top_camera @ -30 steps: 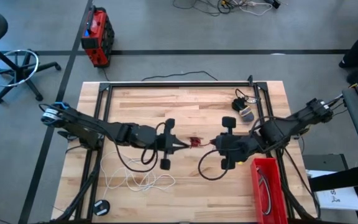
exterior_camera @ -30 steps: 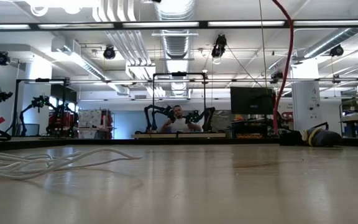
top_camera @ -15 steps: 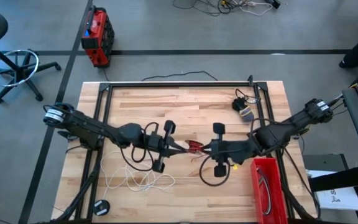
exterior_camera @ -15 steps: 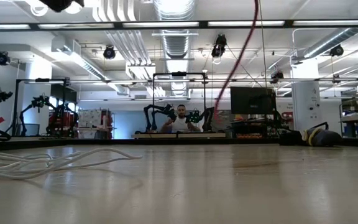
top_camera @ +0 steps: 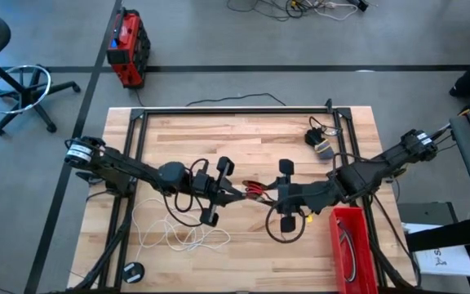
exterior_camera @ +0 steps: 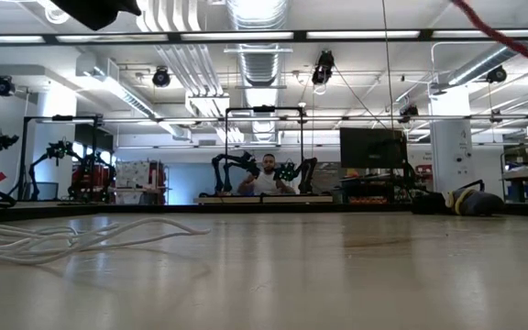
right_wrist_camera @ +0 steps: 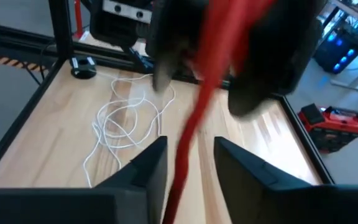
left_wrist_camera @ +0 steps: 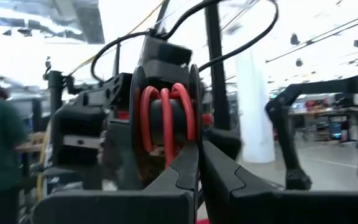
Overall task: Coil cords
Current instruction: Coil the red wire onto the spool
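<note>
Above pale plank table (top_camera: 243,139), left hand pinches black spool of red looped cord (top_camera: 254,190).

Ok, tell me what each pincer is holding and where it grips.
The red cord hangs between both. The left pincer pinches the rim of the black spool it is wound on. The right pincer has a strand between its fingers; whether gripped cannot be told.

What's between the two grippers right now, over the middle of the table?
In the high view, the red cord, wound on a black spool, spans the gap between the left gripper and the right gripper. The left wrist view shows it looped in several turns.
</note>
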